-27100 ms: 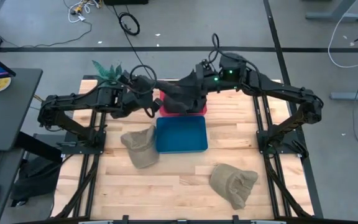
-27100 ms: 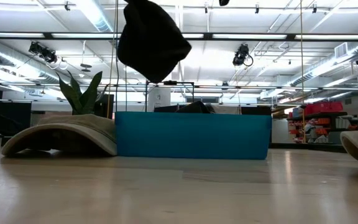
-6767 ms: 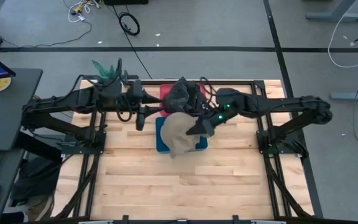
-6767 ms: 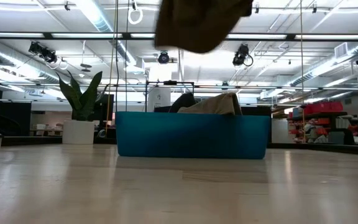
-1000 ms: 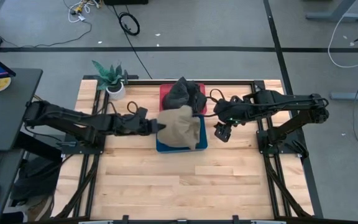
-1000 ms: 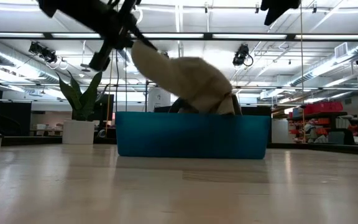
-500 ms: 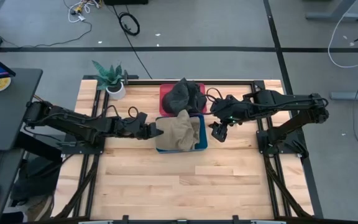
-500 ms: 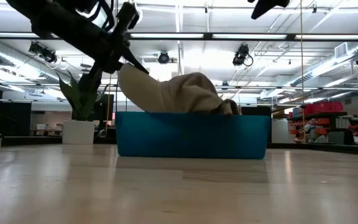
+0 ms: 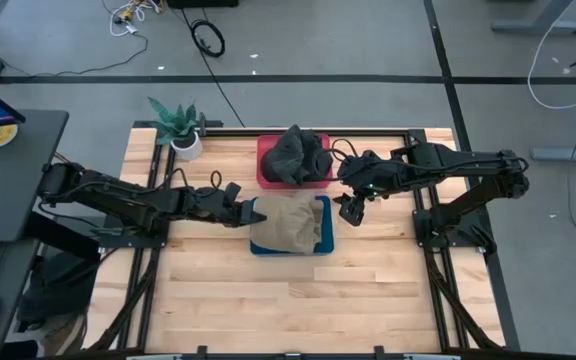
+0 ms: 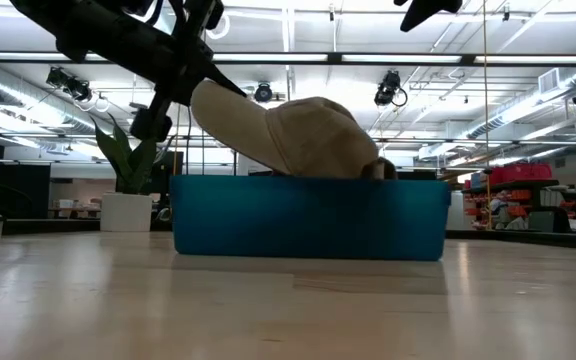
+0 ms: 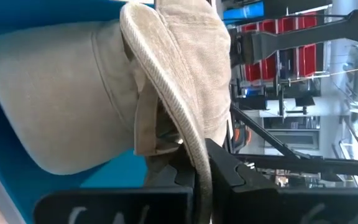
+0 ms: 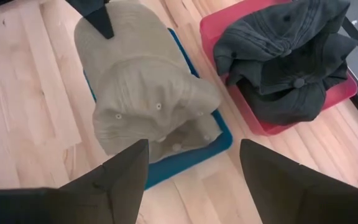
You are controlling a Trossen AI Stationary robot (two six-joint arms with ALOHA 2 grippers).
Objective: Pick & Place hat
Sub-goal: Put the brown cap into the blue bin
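Note:
A tan cap point(image 9: 286, 226) lies crown-up in the blue bin point(image 9: 325, 232), on another tan cap point(image 12: 166, 140). Its brim sticks up over the bin's left rim point(image 10: 218, 105). My left gripper point(image 9: 251, 212) is at that rim, shut on the brim. My right gripper point(image 9: 353, 208) hangs open above the table just right of the bin, touching nothing. The red bin point(image 9: 268, 172) behind holds dark caps point(image 9: 296, 155). My left gripper pinches the tan cap's brim at its outer edge point(image 11: 194, 158) between its two fingers. The fingers point(image 11: 225, 168) come from the table's left, slanting down. The brim is raised above the blue bin's left rim, while the crown point(image 10: 318, 135) rests in the bin.
A potted plant point(image 9: 178, 125) stands at the far left corner of the table. The wooden top point(image 9: 298, 300) in front of the bins is bare. The red bin point(image 12: 272, 124) sits directly behind the blue bin point(image 12: 194, 152).
My left gripper has come down with the tan cap, still shut on its brim. The cap's crown has settled from a raised tilt into the blue bin. The blue bin has slid a little toward the table's near edge.

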